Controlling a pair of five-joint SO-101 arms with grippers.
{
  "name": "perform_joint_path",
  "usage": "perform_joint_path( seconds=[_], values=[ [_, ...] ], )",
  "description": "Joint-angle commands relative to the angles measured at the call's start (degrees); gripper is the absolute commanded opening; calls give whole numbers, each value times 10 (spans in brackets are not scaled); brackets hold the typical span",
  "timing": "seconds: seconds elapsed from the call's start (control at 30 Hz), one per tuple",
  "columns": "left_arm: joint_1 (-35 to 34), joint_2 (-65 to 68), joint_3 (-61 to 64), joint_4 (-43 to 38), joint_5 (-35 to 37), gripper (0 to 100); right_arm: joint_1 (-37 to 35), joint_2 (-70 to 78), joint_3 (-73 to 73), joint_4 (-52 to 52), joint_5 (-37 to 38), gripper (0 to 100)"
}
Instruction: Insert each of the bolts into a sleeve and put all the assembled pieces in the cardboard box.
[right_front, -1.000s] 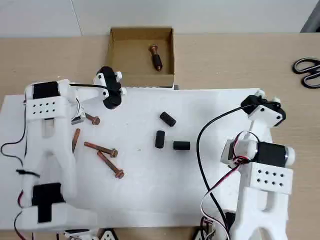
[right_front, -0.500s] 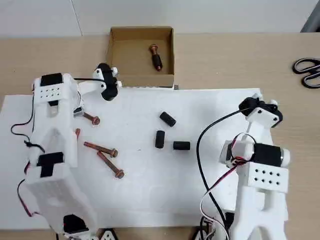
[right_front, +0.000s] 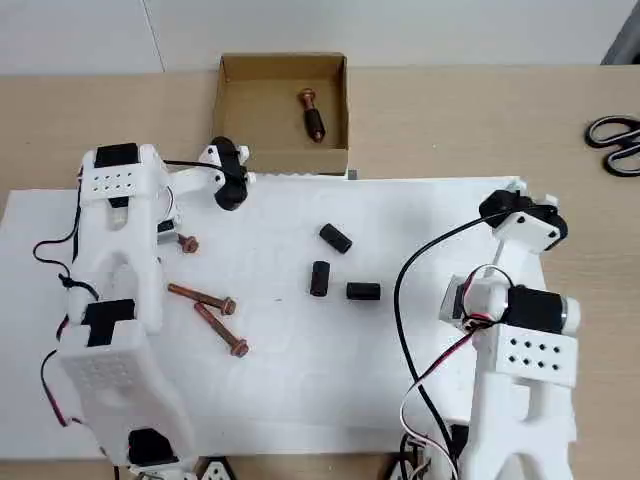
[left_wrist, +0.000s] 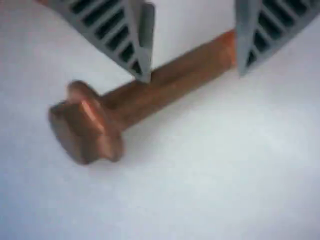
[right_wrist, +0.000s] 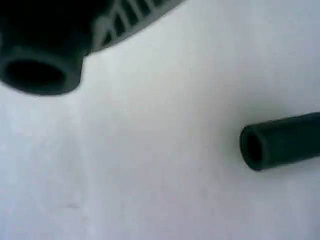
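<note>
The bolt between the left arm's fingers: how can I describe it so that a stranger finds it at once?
On the white sheet, look at the left half, near the cardboard box. The bolt lies there, copper, partly under the left arm. Unlike the other bolts lying free further from the box, it sits between the open fingers.

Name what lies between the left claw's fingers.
The left claw straddles a bolt: its shank lies between the open fingers, seen in the left wrist view.

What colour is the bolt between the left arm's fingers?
Copper-coloured; the bolt shows best in the left wrist view.
</note>
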Motion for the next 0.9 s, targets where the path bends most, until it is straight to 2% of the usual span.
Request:
perform_joint_path(
  seconds=[0.0,0.2,0.6,0.87],
  values=[
    [4,-8,-34,44,-88,111,4,-9,-4,-21,-4,3],
    [6,-6,-73,101,-88,111,4,-11,-4,-29,-4,3],
    [7,20,-65,99,-89,111,4,-12,-4,-29,-4,3],
    [7,107,-141,98,-87,111,3,-12,-4,-28,-4,3]
  ],
)
